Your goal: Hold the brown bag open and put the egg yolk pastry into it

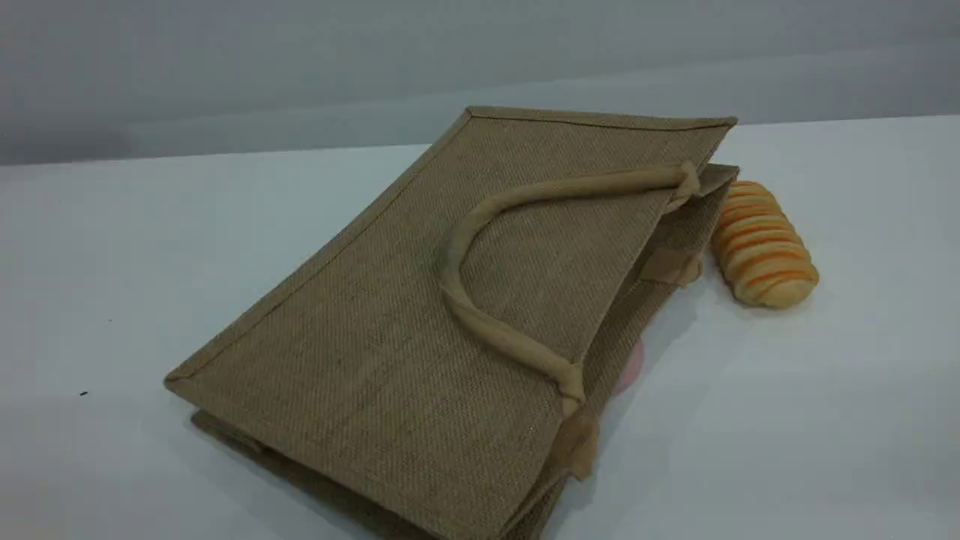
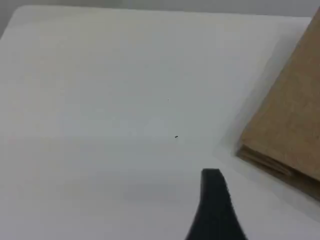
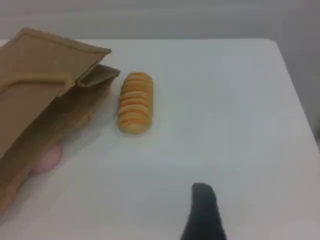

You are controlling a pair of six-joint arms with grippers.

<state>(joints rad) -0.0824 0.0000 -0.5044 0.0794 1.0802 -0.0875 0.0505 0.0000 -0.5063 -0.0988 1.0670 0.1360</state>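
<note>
The brown bag [image 1: 420, 315] lies flat on its side on the white table, its mouth facing right and only slightly parted. One beige loop handle [image 1: 562, 187] rests on its upper face. The bag's corner [image 2: 290, 125] shows at the right of the left wrist view, and its mouth end [image 3: 40, 95] at the left of the right wrist view. The egg yolk pastry is in view. My left gripper [image 2: 212, 180] hovers over bare table left of the bag. My right gripper [image 3: 202, 195] hovers right of it. Neither holds anything.
The long orange-striped ridged egg yolk pastry lies just right of the bag's mouth. A pink round thing [image 1: 632, 366] [image 3: 47, 161] peeks out at the mouth's lower edge, mostly hidden. The table's right edge [image 3: 295, 100] is near the right arm.
</note>
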